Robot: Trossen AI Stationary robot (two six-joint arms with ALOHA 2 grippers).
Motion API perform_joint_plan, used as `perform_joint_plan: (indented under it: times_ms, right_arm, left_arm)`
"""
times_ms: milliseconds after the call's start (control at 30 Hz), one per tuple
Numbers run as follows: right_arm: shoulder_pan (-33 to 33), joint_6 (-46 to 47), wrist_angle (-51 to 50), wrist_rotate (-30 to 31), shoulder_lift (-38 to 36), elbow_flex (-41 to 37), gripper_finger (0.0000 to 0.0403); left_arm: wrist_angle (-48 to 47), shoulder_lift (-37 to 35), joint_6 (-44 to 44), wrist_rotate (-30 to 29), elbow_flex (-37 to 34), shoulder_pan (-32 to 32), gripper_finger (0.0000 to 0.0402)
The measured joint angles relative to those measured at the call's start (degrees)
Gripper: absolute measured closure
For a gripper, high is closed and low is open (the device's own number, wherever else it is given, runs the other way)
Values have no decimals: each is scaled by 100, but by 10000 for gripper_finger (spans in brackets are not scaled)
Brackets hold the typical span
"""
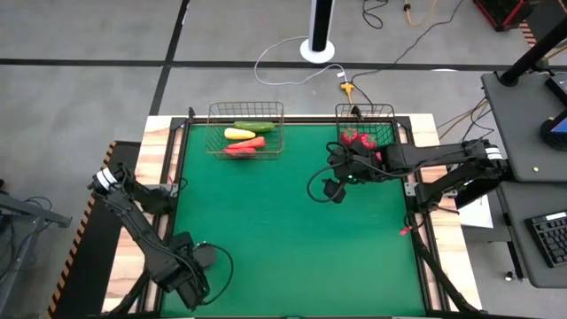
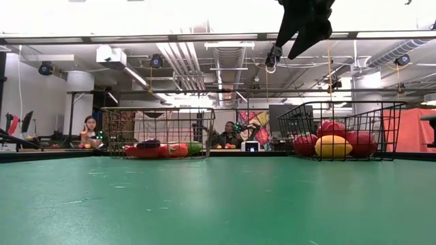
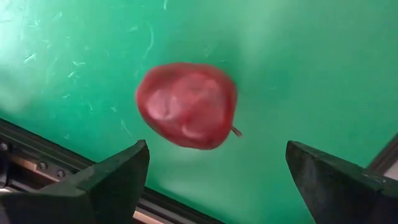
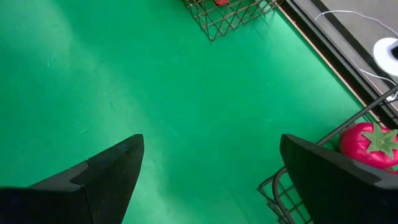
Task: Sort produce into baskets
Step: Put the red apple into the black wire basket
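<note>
I see the green surface (image 1: 292,221) nearly bare from above, so I judge the sort close to finished. At about 11 o'clock sits the tan basket (image 1: 245,130), holding the long pieces: a green cucumber (image 1: 254,126), a long yellow piece (image 1: 239,134) and red chilies (image 1: 245,145). At about 1 o'clock sits the dark basket (image 1: 365,124) with the round fruits; the low view shows a yellow lemon (image 2: 333,145) and red round fruits (image 2: 331,128) inside it, and my right wrist view catches a pink strawberry-like fruit (image 4: 373,143) behind its wire.

What I think is left is one piece: a dark-red round fruit (image 3: 186,104) with a short stem, lying on the surface by the frame edge, right in front of my left hand (image 3: 214,180) at about 7 o'clock. Its fingers are spread wide, with nothing between them.

My right hand (image 4: 208,180) hovers beside the dark basket, fingers apart and carrying nothing. Whether any other piece hides under the arms, I cannot tell
</note>
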Motion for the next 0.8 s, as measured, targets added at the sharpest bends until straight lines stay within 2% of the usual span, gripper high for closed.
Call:
perform_joint_plan:
  times_ms: [567,800]
  right_arm:
    - [0,86,16,-44,133,0,35]
    - [-2,80,14,-196,268,0,35]
  left_arm:
    - [277,0,205,4,236,-46,44]
    - [156,0,208,-135,231,-57,9]
